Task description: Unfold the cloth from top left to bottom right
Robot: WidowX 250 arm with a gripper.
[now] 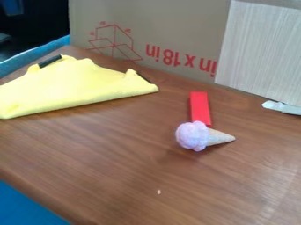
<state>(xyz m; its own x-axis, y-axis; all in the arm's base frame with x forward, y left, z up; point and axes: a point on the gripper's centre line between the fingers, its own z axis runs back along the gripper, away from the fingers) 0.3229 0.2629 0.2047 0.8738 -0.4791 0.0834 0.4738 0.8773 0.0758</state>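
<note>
Item, one cloth (70, 88), yellow: lies at the upper left of the frame, folded over on itself into a rough wedge, its long lower edge slanting up to a point at the right. Two short dark strips sit along its upper side; what they are, I cannot tell.
Item, one claw: open or closed, I cannot tell.
Item, one block (200, 107), red, flat and narrow: right of centre, its lower end at the ice cream.
Item, one toy ice cream (192, 136): on its side, pink-lilac scoop to the left, tan cone pointing right.
Item, one pale object (282, 107), at the right edge; kind uncertain.
Item, one table (111, 162), brown wood grain, bearing all the above and a pale speck (159, 192) low in the frame.
Item, cardboard (176, 26) with red print, upright behind; pale streaked panel (258, 48), upper right.
</note>
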